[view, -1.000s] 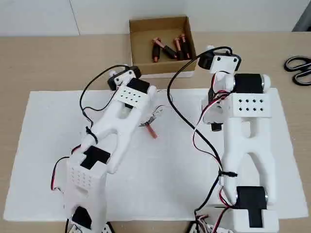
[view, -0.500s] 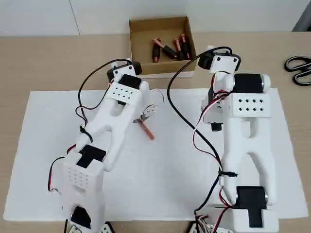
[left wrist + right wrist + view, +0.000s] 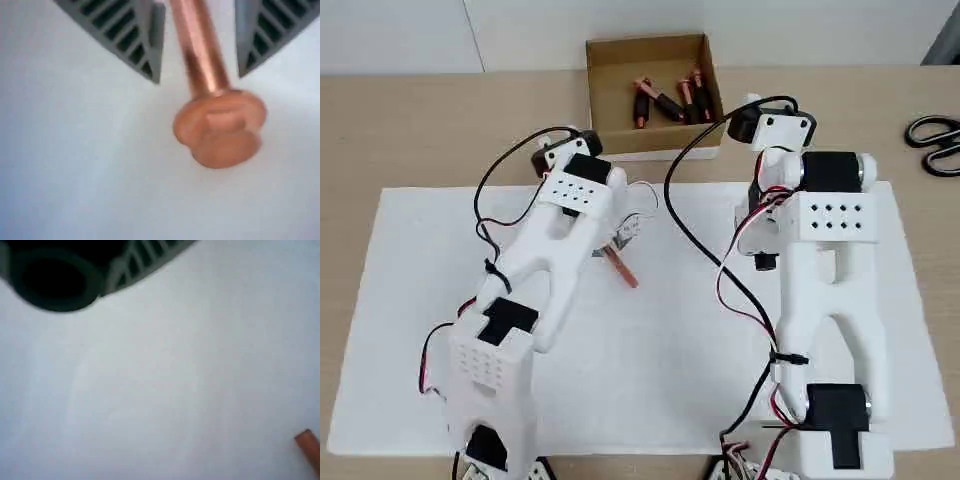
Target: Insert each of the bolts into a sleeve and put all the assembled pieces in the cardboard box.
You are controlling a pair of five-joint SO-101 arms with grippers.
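Left arm (image 3: 555,250) and right arm (image 3: 825,270): white printed-plastic shells, blocky, with the long links forked into two prongs. Black servo blocks (image 3: 835,168) sit in the joints, and black rectangular panels mark the lower segments.

Perforated plate (image 3: 830,217) on the right arm's upper housing has rows of small round holes. The left arm has similar hole grids near its wrist and on its base.

Black cable (image 3: 692,235) loops along the right arm, joined by red-and-white wires (image 3: 738,290) and cinched with a black tie (image 3: 788,357). The left arm has its own black cable loop (image 3: 483,205) and a red wire (image 3: 428,365) at the base.

Left gripper (image 3: 199,75): fingers (image 3: 131,35) dark grey, wedge-shaped, slatted.
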